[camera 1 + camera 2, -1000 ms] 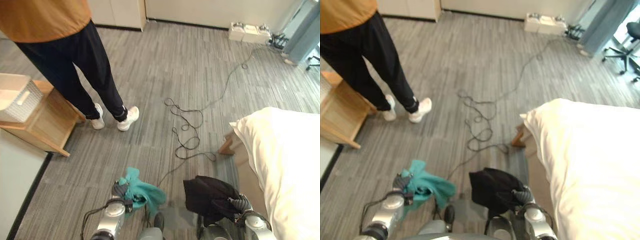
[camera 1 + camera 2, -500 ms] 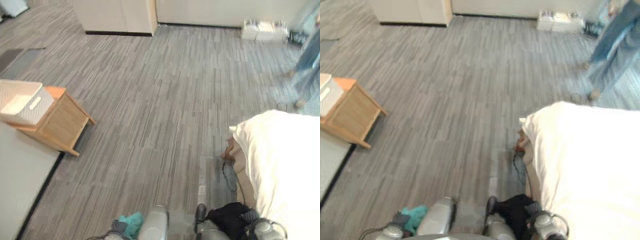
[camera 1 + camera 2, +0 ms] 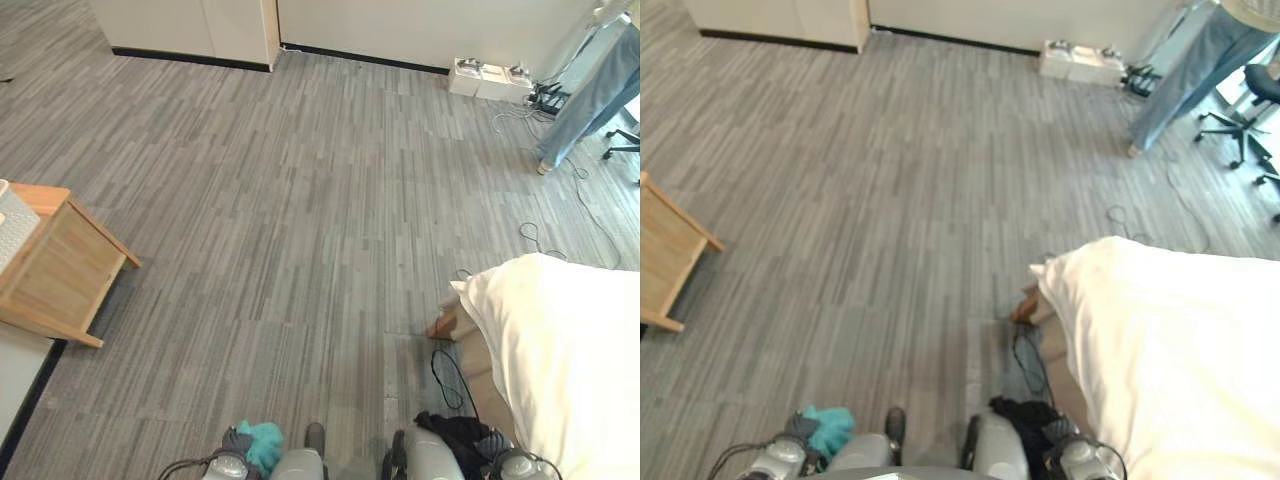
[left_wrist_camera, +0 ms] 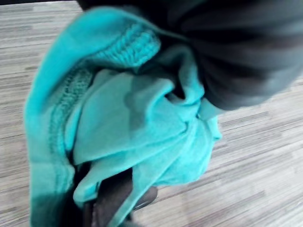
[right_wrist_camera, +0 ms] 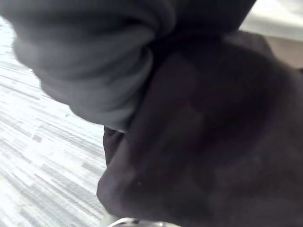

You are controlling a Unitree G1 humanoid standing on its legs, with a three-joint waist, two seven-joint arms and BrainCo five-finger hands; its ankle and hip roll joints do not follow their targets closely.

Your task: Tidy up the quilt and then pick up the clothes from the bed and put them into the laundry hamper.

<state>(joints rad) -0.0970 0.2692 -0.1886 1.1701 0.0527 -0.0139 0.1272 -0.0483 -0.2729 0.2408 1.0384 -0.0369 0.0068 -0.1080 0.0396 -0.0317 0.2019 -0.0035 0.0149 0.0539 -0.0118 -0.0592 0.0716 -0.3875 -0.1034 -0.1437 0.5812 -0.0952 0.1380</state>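
**Operator:** Left hand [image 3: 237, 462] first — what has it got?

**Guide:** You have the teal garment [image 4: 128, 123] bunched against its palm. In its wrist view the cloth hides the fingers, so I cannot tell how tightly they are curled. The right hand [image 3: 492, 447] is the same story: the black garment [image 5: 208, 142] drapes over it and covers the fingers, so I cannot tell its grip either.

**Operator:** Both clothes are off the bed, then. Where do I take them?

**Guide:** I'd judge you are mid-carry. The quilt [image 3: 560, 350] lies just beside your right hand. Well ahead of your left hand, and out to its side, stands the wooden stand [image 3: 55, 270] with a white basket [image 3: 12, 222] on it, probably the hamper. Turn towards it, keep both hands low and close to you, and don't loosen either one until it hangs over the basket. Mind the person [image 3: 592, 95] far ahead of your right hand.
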